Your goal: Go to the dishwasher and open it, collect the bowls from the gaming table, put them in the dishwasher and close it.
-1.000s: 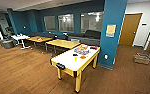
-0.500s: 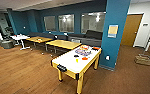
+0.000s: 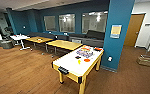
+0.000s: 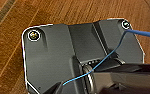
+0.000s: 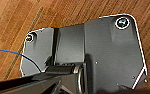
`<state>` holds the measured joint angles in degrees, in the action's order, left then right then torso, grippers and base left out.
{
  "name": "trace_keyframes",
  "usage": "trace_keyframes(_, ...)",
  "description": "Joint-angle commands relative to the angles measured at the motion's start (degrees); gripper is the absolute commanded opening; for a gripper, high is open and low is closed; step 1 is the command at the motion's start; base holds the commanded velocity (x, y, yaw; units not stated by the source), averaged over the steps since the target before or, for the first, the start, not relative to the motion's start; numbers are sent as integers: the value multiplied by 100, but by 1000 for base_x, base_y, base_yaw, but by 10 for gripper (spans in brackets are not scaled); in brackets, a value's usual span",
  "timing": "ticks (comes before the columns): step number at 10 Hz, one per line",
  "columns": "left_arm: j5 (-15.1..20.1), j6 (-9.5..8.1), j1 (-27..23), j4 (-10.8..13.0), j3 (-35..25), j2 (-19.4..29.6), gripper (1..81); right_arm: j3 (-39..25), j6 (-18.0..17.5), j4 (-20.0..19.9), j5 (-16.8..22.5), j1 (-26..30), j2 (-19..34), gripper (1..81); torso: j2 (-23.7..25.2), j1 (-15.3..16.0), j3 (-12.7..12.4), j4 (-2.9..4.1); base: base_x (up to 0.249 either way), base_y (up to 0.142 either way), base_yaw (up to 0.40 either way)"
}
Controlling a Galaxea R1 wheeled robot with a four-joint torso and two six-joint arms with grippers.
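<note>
A: What's different from half a second back?

B: The whole scene has slid and grown a little, so the camera moved. The gaming table (image 3: 78, 63) sits nearer and further right in view than it did; nothing on it has shifted relative to the top.

A: Where are the bowls?

B: On that white top, about midway along. The black bowl (image 3: 77, 57) lies just beside the orange bowl (image 3: 87, 60), with a small yellow cup (image 3: 79, 61) close in front of them. Further back on the top there's a flat colourful pattern and something red (image 3: 97, 49) near the far corner, too blurred to name.

A: And around it?

B: Wooden floor (image 3: 23, 72) all round. A blue pillar (image 3: 117, 32) stands just behind the table's far end, with a pale notice (image 3: 115, 31) on it. Yellow-topped tables (image 3: 63, 44) stand further back, a dark sofa (image 3: 91, 37) under the windows, and a cardboard box (image 3: 145, 60) on the floor towards a wooden door (image 3: 133, 30).

A: The grippers, apart or together?

B: I can't tell. Both wrist views show the robot's dark plate over floorboards, and a thin blue cable (image 4: 98, 66) crossing it. Neither holds anything that I can see.
</note>
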<state>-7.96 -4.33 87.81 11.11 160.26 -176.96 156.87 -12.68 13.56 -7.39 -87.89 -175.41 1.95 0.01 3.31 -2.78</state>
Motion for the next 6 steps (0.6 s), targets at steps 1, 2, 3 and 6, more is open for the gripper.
trace_keyframes(1, 234, 11, -259, -30, 6, 2, 811, -17, 11, 68, 255, 285, -14, 811, 0, 0, 0, 0, 165, 76, 0)
trace_keyframes(2, 234, 11, -259, -30, 6, 2, 811, -17, 11, 68, 255, 285, -14, 811, 0, 0, 0, 0, 166, 77, 0)
trace_keyframes(3, 234, 11, -259, -30, 6, 2, 811, -17, 11, 68, 255, 285, -14, 811, 0, 0, 0, 0, 166, 77, 0)
trace_keyframes(6, 234, 11, -259, -30, 6, 2, 811, -17, 11, 68, 255, 285, -14, 811, 0, 0, 0, 0, 166, 77, 0)
